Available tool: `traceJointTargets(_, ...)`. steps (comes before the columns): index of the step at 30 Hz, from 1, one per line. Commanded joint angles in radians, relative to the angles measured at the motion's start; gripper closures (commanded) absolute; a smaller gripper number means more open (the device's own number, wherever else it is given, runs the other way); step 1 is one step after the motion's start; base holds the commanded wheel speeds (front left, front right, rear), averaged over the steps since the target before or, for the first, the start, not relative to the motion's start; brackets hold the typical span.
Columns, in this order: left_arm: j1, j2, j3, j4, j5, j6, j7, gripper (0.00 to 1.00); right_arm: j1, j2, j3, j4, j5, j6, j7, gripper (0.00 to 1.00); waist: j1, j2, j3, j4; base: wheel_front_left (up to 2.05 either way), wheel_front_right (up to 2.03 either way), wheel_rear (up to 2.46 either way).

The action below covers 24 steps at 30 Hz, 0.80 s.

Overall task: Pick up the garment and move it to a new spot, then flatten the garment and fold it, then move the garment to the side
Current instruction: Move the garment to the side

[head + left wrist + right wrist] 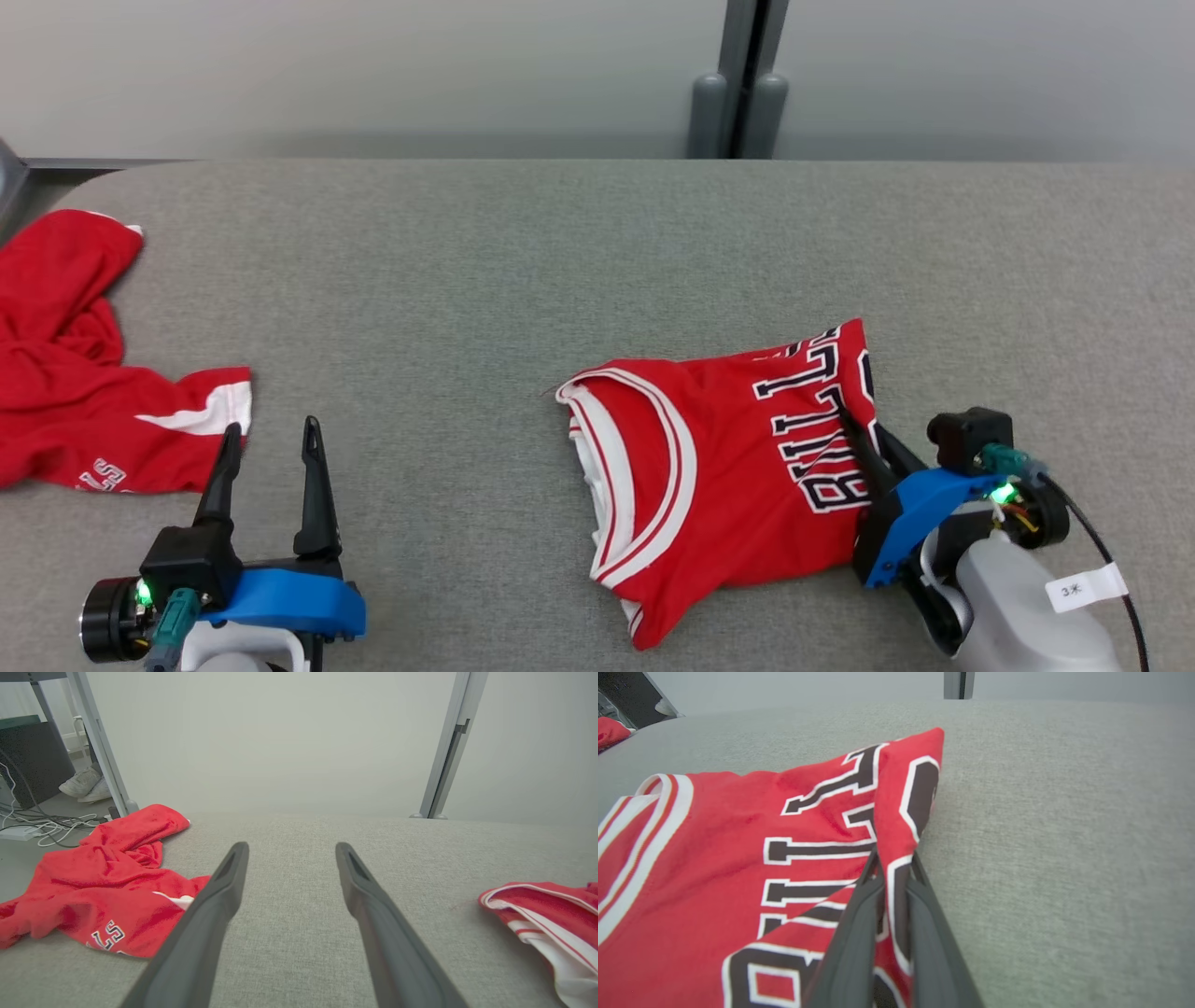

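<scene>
The garment, a red jersey [719, 457] with white trim and black "BULLS" lettering, lies folded on the grey padded table [560, 261], right of centre. My right gripper [859, 425] is shut on a raised fold at the jersey's right edge. The right wrist view shows the two fingers [859, 914] pinching the red cloth [738, 858] between them, gripper [895, 855]. My left gripper [272, 427] stands open at the lower left, with nothing between its fingers, above bare table [292, 848]. The jersey's collar end [551, 910] shows at the right of the left wrist view.
A second red garment [65, 373] lies crumpled at the table's left edge, just left of my left gripper [103, 882]. A grey post [742, 84] stands behind the table. Off the left edge are shoes [86, 784] and cables [42, 828] on the floor.
</scene>
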Motion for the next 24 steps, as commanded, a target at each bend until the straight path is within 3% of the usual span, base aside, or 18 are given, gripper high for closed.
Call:
traceJointTargets(1, -0.023, -0.002, -0.002, -0.010, -0.004, -0.003, -0.004, 0.00, -0.036, -0.029, 0.004, -0.003, 0.004, -0.001, -0.009, 1.00, -0.0001, 0.0000, 0.015, -0.019, 0.00, 0.00, 0.00)
traceJointTargets(13, -0.114, 0.018, 0.017, -0.083, 0.015, -0.014, -0.004, 0.00, -0.177, -0.218, -0.055, -0.045, 0.015, -0.001, -0.026, 1.00, -0.0001, 0.0000, 0.182, -0.161, 0.00, 0.00, 0.00)
traceJointTargets(24, -0.165, 0.024, 0.020, -0.127, 0.035, -0.015, -0.004, 0.00, -0.238, -0.276, -0.110, -0.099, -0.013, -0.001, -0.015, 1.00, -0.0001, 0.0000, 0.261, -0.202, 0.00, 0.00, 0.00)
